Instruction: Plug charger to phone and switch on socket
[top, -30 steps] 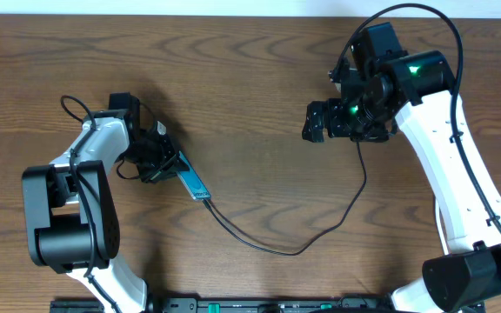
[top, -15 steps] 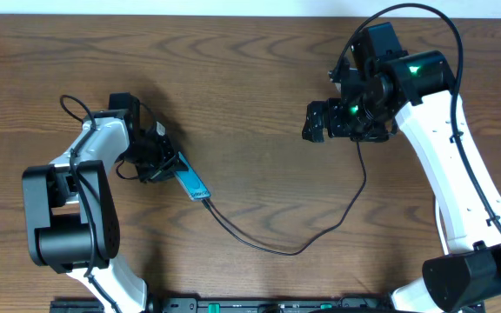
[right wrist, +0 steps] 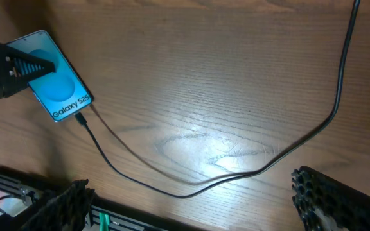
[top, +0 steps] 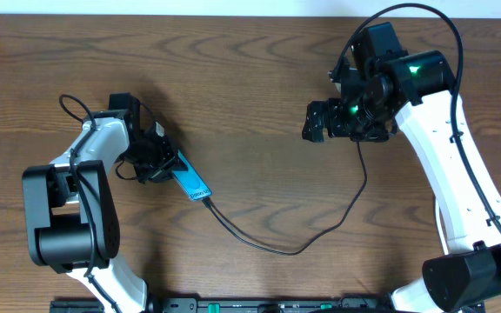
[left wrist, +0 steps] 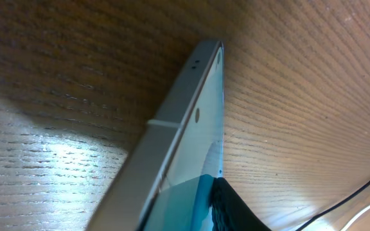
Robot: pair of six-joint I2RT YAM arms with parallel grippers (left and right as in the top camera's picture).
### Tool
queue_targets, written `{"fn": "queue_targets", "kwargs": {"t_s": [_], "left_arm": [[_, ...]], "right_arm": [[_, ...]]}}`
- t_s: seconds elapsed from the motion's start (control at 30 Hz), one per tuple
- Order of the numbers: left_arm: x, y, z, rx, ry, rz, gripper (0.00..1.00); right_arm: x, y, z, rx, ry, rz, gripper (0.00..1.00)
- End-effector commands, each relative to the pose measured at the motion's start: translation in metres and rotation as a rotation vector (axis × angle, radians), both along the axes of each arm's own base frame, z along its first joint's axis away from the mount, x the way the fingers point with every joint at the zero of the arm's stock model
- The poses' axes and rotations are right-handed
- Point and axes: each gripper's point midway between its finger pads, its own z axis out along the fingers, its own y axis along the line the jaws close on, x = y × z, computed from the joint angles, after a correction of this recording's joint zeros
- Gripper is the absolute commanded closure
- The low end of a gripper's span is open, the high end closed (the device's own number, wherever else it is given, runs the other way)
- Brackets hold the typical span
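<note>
The phone (top: 190, 181) is tilted up on the wooden table left of centre, its blue screen reading "Galaxy S25" (right wrist: 58, 86). My left gripper (top: 157, 160) is at its upper end. In the left wrist view one black finger (left wrist: 233, 212) rests against the screen beside the phone's pale edge (left wrist: 172, 122); the other finger is hidden. The charger, a thin black cable (top: 263, 248), ends in a small connector (right wrist: 81, 119) that sits at the phone's lower edge. It loops right and up toward my right gripper (top: 318, 122), which hangs open and empty (right wrist: 191, 199) above the table. The socket is out of view.
A black rail (top: 259, 306) runs along the table's front edge and shows again (right wrist: 37, 186) in the right wrist view. The left arm's base (top: 167, 305) stands at the front left and the right arm's base (top: 468, 278) at the front right.
The phone's screen shows wider and flatter from above than a second ago. Neither arm has shifted and the cable lies as before.
</note>
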Motion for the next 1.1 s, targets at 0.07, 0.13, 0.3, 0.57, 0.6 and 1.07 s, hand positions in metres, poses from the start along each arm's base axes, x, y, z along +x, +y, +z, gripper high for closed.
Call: {"fn": "queue_targets", "kwargs": {"t_s": [0.07, 0.13, 0.3, 0.57, 0.6, 1.07], "left_arm": [[-0.0081, 0.0022, -0.0013, 0.011, 0.017, -0.007, 0.72], [-0.0081, 0.0022, -0.0013, 0.011, 0.017, -0.007, 0.72], [-0.0081, 0.0022, -0.0013, 0.011, 0.017, -0.007, 0.72], [-0.0109, 0.0019, -0.0011, 0.01, 0.029, -0.007, 0.56], [-0.0113, 0.0019, -0.0011, 0.01, 0.031, -0.007, 0.56], [-0.0095, 0.002, -0.0012, 0.01, 0.023, -0.007, 0.55]], "right_arm": [[-0.0016, 0.0052, 0.0105, 0.021, -0.025, -0.001, 0.01], [-0.0015, 0.0052, 0.0105, 0.021, -0.025, -0.001, 0.01], [-0.0015, 0.0052, 0.0105, 0.021, -0.025, -0.001, 0.01], [-0.0015, 0.0052, 0.0105, 0.021, -0.025, -0.001, 0.01], [-0.0014, 0.0052, 0.0105, 0.021, -0.026, -0.001, 0.01], [-0.0015, 0.0052, 0.0105, 0.021, -0.026, 0.0, 0.01]]}}
